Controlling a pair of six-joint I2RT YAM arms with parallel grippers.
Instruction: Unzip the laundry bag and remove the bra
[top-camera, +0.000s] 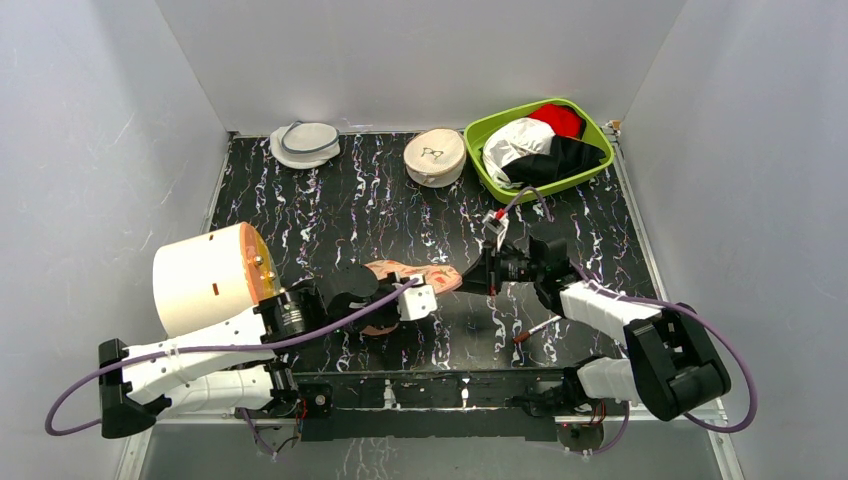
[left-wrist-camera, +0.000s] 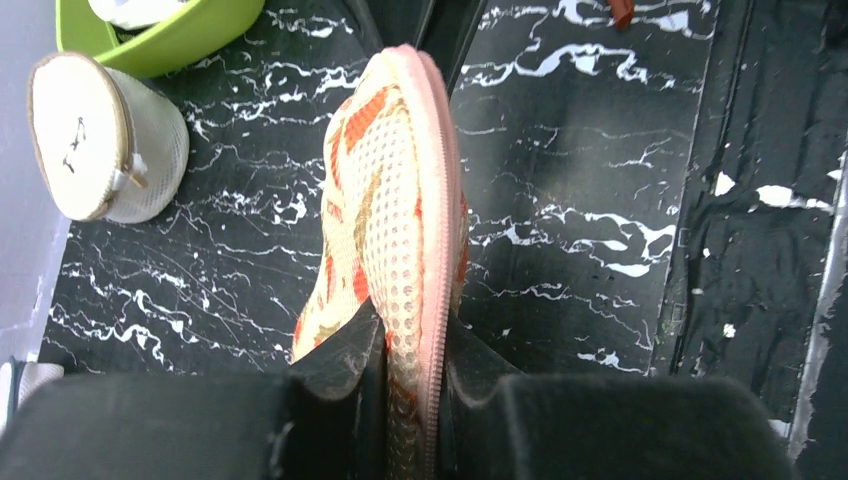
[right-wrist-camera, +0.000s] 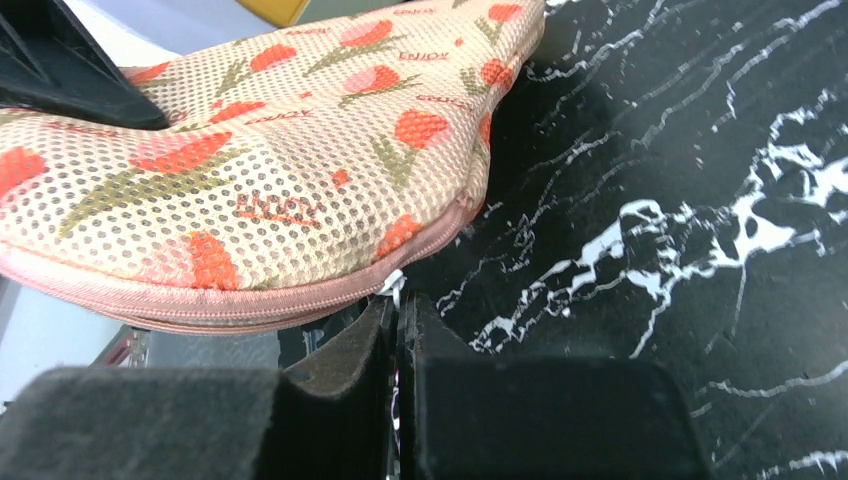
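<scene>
- The left gripper's (left-wrist-camera: 410, 395) fingers (left-wrist-camera: 335, 375) are clamped on the bag (left-wrist-camera: 385, 210), one black pad on each face, with the pink zip seam running up between them.
- From the left wrist the bag shows edge-on: beige mesh with red-orange print on one side, and the zip tape shut along the whole length that shows.
- The right gripper's (right-wrist-camera: 398, 330) fingers (right-wrist-camera: 345, 350) are pressed together just under the bag's rim, and a small silvery pull (right-wrist-camera: 393, 286) runs down from the zip into the seam between them (only its top end shows).
- From the right wrist the bag's printed face fills the upper left, and its zip edge curves along just above the fingertips.
- Seen from above, the bag lies between the two grippers near the front middle of the table (top-camera: 380, 210), the left gripper on its left end and the right gripper at its right end.
- I cannot tell whether the bag rests on the table or hangs clear of it.
- A large cream drum (top-camera: 205, 278) with a yellow face sits over the left arm.
- Along the back edge stand a white-grey pouch (top-camera: 305, 144), a round cream case (top-camera: 434, 158) with a black mark, and a green bin (top-camera: 476, 150) holding white, black and red cloth.
</scene>
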